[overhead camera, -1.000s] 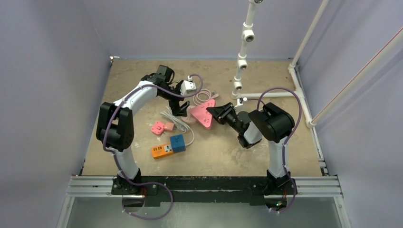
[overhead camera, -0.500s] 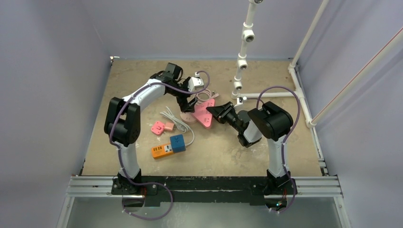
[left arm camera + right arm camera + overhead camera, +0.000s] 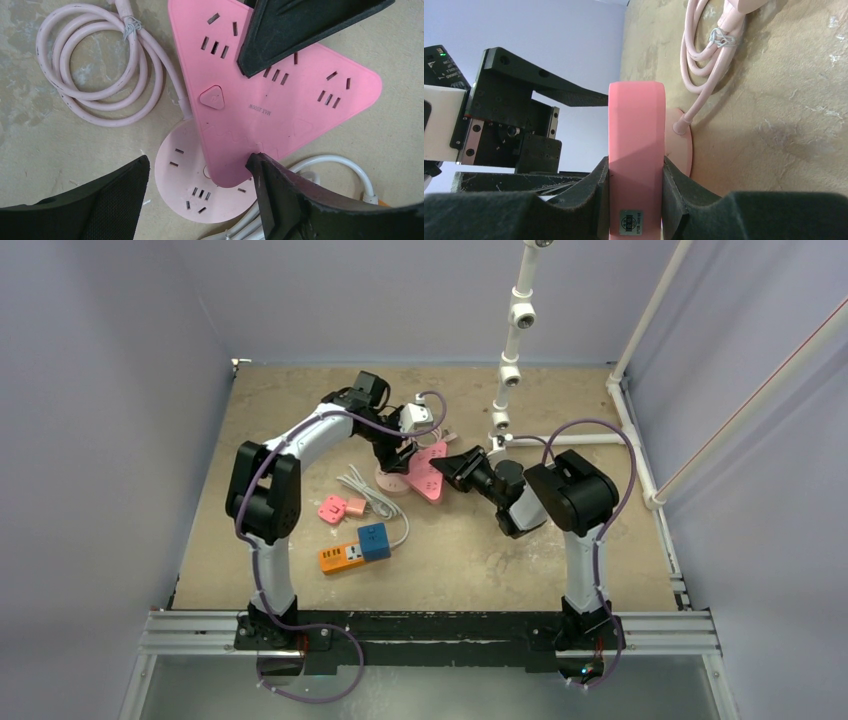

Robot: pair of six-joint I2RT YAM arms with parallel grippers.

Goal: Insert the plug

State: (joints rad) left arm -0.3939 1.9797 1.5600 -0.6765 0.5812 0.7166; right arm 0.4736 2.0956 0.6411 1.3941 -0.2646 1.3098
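A pink triangular power strip (image 3: 428,472) lies partly over a pale pink round socket disc (image 3: 388,483). My right gripper (image 3: 447,468) is shut on the strip's right edge; in the right wrist view the strip (image 3: 636,165) sits edge-on between both pads. My left gripper (image 3: 398,462) is open and empty just above the disc; in the left wrist view its fingers (image 3: 310,200) straddle the disc (image 3: 187,170) and the strip's tip (image 3: 280,100). A coiled pink cable (image 3: 95,75) runs from the disc. I cannot make out its plug.
A white cable bundle (image 3: 372,495) lies beside the disc. Two small pink adapters (image 3: 338,508) and an orange strip with a blue cube (image 3: 355,550) lie nearer the front left. A white pipe frame (image 3: 510,370) stands at the back right.
My left arm has swung right and its gripper now hangs over the disc and strip tip. My right gripper has carried the pink strip a little towards the back.
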